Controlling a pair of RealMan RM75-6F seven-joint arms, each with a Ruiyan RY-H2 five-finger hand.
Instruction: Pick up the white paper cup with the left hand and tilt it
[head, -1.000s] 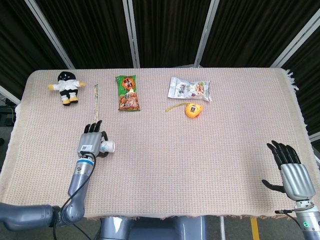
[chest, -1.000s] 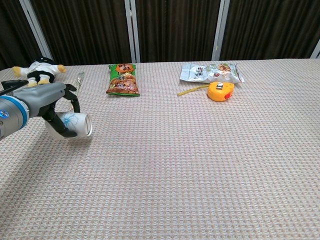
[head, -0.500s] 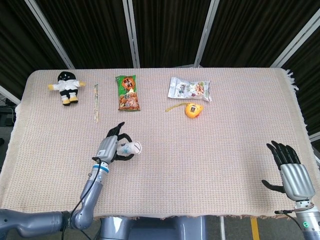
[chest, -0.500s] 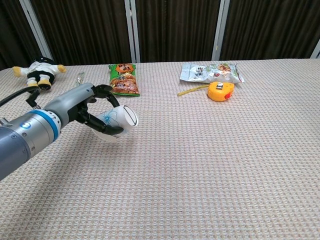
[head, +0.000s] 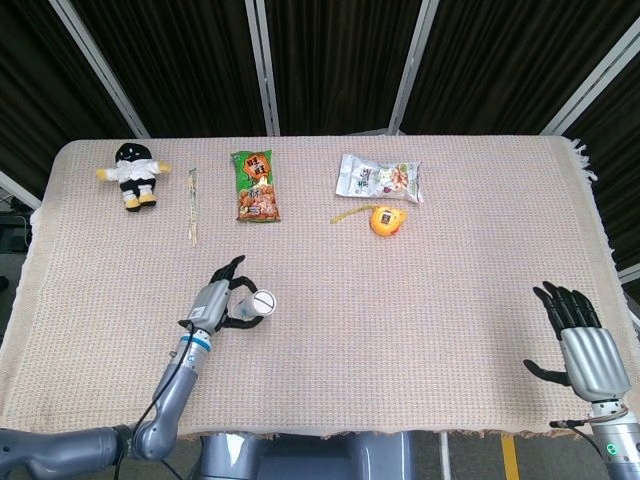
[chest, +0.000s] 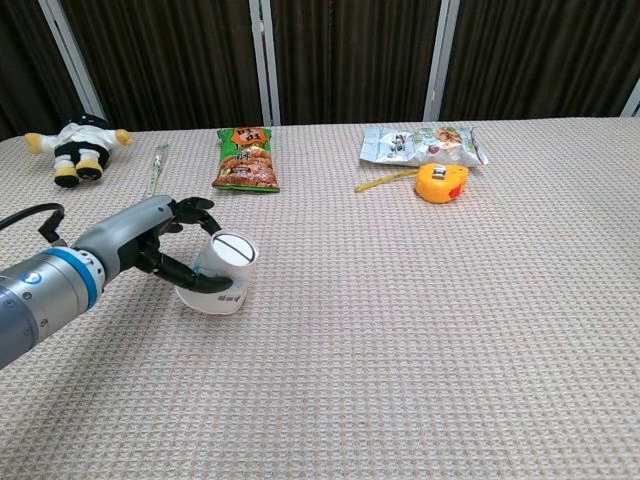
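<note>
The white paper cup (chest: 218, 274) (head: 256, 303) sits in my left hand (chest: 165, 250) (head: 218, 300), whose fingers wrap round its side. In the chest view the cup stands base up and slightly tilted, its wide rim low at the tablecloth. I cannot tell whether it touches the cloth. My right hand (head: 580, 340) hovers at the table's near right corner, fingers spread and holding nothing. The chest view does not show the right hand.
A plush doll (head: 133, 173), a thin stick packet (head: 192, 205), a green snack bag (head: 256, 186), a clear snack bag (head: 379, 179) and an orange tape measure (head: 386, 219) lie along the far side. The woven tablecloth (head: 420, 300) covers the table.
My left hand carried the cup right and up, then lowered it, turning it from sideways to base up.
</note>
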